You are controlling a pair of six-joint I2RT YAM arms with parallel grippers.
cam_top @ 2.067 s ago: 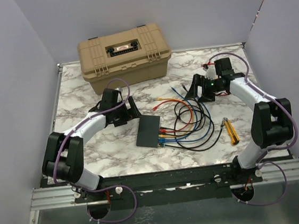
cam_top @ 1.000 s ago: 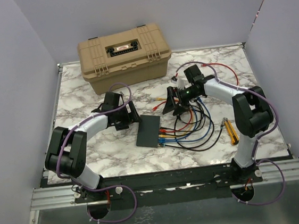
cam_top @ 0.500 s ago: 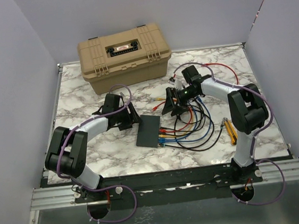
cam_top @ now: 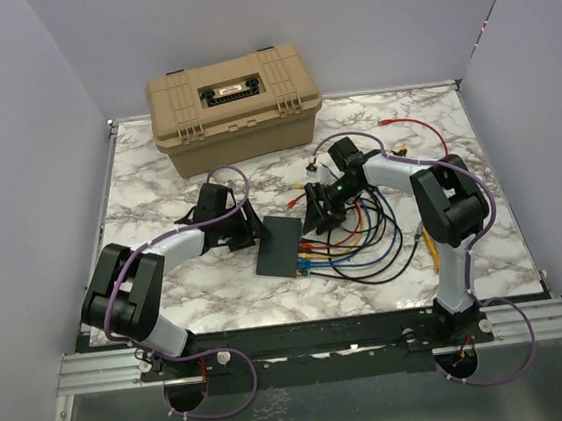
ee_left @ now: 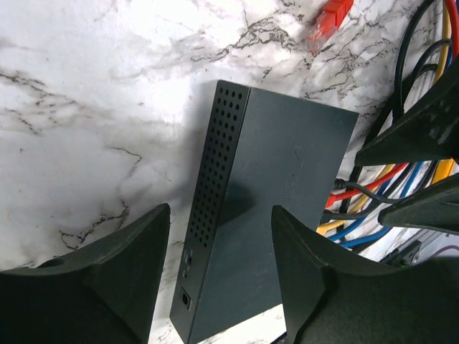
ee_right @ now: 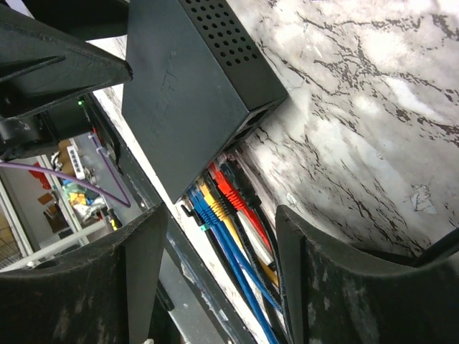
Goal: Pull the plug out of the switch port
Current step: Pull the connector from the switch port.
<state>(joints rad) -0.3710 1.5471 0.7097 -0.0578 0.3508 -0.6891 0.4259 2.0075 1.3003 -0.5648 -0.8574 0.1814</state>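
Observation:
The switch (cam_top: pixel 282 246) is a flat black box lying on the marble table, with several coloured plugs (cam_top: pixel 311 255) in the ports on its right long edge. My left gripper (cam_top: pixel 254 231) is open at the switch's far left corner; in the left wrist view it (ee_left: pixel 219 211) straddles the switch (ee_left: pixel 287 193) just above it. My right gripper (cam_top: pixel 320 216) is open and low over the port edge. In the right wrist view it (ee_right: pixel 222 211) frames the red, yellow, blue and black plugs (ee_right: pixel 226 197) at the switch (ee_right: pixel 186 86), touching none.
A tan toolbox (cam_top: pixel 235 103) stands at the back. Coloured cables (cam_top: pixel 364 237) loop right of the switch, and a red cable (cam_top: pixel 418 126) trails to the back right. A yellow-handled tool (cam_top: pixel 434 247) lies right of the cables. A loose orange plug (ee_left: pixel 330 14) lies beyond the switch.
My right arm has swung left and down from the back right to the switch's port edge. My left gripper has edged right, closer to the switch.

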